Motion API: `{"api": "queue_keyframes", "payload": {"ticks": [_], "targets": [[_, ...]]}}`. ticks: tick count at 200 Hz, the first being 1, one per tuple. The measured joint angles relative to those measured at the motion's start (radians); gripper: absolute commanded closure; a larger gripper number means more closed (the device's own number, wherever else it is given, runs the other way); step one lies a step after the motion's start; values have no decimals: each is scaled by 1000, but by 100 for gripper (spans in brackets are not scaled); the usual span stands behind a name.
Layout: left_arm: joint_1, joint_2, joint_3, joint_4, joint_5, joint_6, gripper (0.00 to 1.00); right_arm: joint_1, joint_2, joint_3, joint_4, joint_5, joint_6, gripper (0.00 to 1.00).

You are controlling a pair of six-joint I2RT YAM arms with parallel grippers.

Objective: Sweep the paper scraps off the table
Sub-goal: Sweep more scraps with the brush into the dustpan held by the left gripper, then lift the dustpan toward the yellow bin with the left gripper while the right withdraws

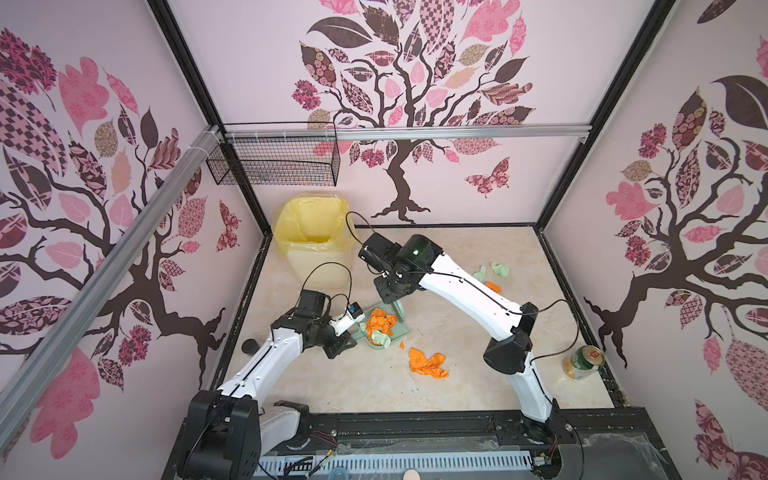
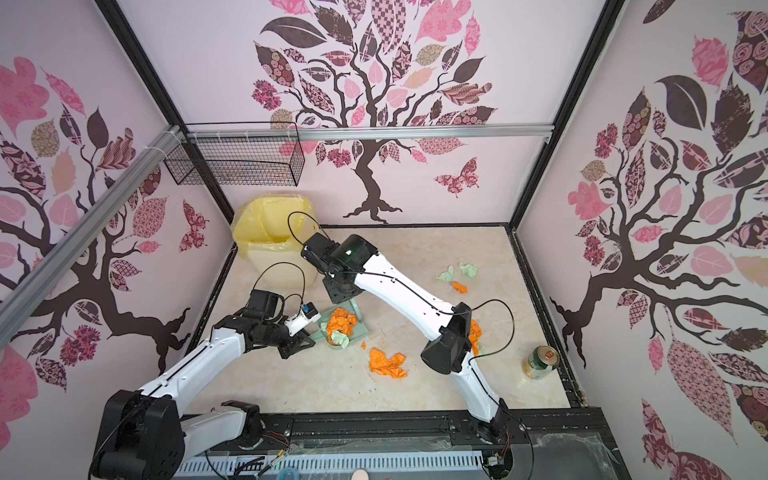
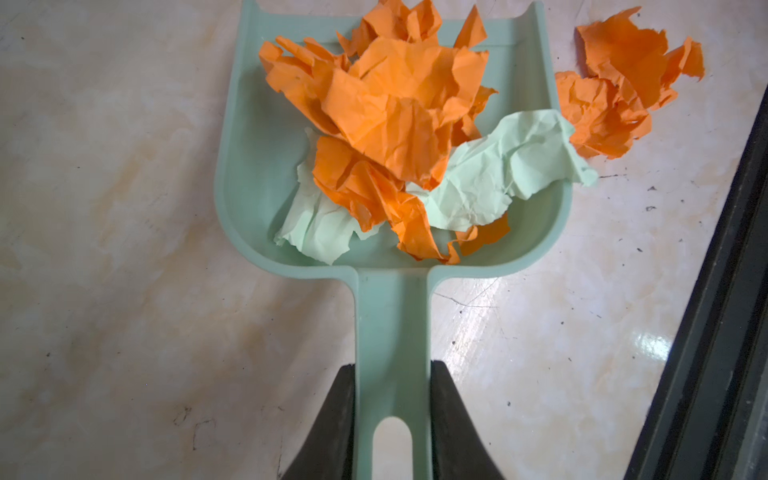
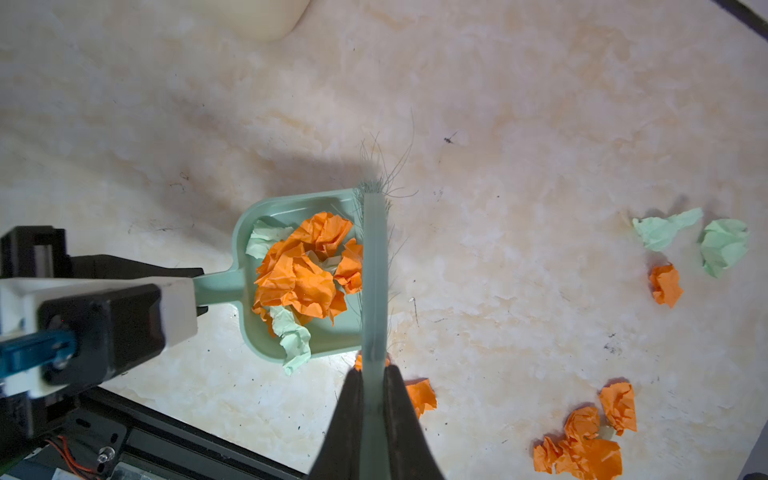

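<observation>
My left gripper (image 3: 392, 370) is shut on the handle of a teal dustpan (image 3: 249, 166) held a little above the table (image 1: 457, 386). Orange and mint paper scraps (image 3: 395, 116) fill the pan. My right gripper (image 4: 374, 374) is shut on a teal brush (image 4: 374, 270), whose bristle head stands across the pan's open lip. A larger orange scrap (image 1: 428, 363) lies just beyond the pan, with a tiny orange bit (image 1: 402, 345) beside it. More scraps (image 4: 723, 245) lie at the far right, and an orange cluster (image 4: 582, 440) sits near the right arm's elbow.
A cream bin lined with a yellow bag (image 1: 309, 245) stands in the back left corner, close behind the pan. A green drink can (image 1: 584, 361) stands by the right edge. A black wire basket (image 1: 274, 162) hangs on the back wall. A small black cap (image 1: 249, 347) lies at the left edge.
</observation>
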State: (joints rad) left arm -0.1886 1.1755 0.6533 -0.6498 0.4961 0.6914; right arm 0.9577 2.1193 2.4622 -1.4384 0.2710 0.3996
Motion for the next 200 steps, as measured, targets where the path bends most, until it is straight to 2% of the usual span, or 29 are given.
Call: {"api": "queue_keyframes", "payload": {"ticks": [41,73,125,152,200], "targets": [[0,-27,1,0,-6,-11,100,-72,-147,-36,1,47,-8,100],[3,-72,53,-54,-12,-14,100,-137,-273,-177,18,79,-22,100],[9,-85,287,-205,-5,1,100,-179,-344,-468,117,70,-44,100],[21,-84,439,-351,-8,60,100,-180,-353,-584,170,55,-53,100],[98,-9,727,-657,6,208,100,-182,-434,-713,246,31,-67,100]]}}
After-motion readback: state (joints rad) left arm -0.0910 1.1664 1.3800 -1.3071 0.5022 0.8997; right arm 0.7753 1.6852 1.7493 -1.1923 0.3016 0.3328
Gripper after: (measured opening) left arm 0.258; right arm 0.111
